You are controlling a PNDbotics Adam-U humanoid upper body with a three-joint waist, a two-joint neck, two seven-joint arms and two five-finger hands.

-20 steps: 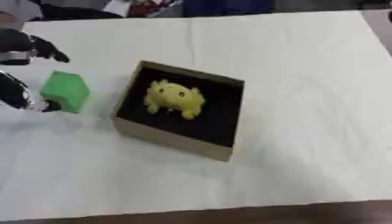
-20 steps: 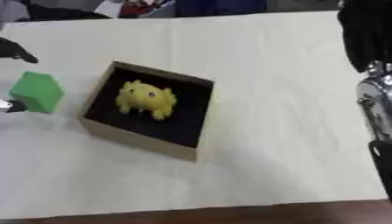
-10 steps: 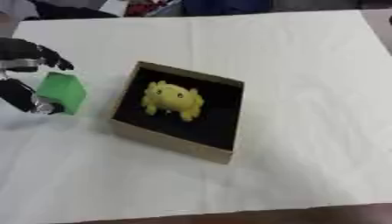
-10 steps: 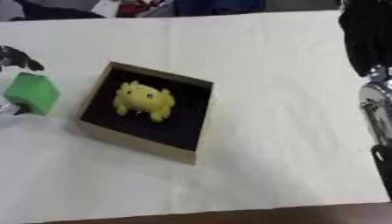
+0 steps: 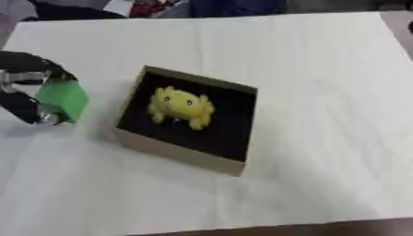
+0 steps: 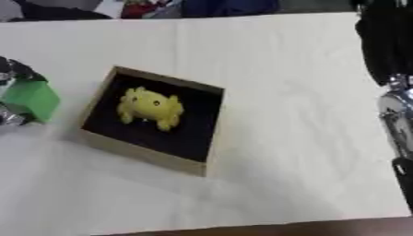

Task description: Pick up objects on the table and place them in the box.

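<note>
A green block (image 5: 63, 99) rests on the table at the left, tilted, with my left hand (image 5: 22, 85) curled around it from the left. To its right sits a shallow cardboard box (image 5: 136, 140) with a black inside, and a yellow plush toy (image 5: 180, 106) lies in it. The block is still left of the box wall, not over it. My right arm (image 6: 389, 69) comes down the right edge of the right eye view; its hand is out of sight.
A white cloth (image 5: 322, 83) covers the table. The front table edge (image 5: 242, 228) runs along the bottom. Dark and coloured things lie beyond the far edge (image 5: 161, 7).
My left hand has closed more tightly on the green block and tilted it slightly towards the box. The box and the toy have not moved.
</note>
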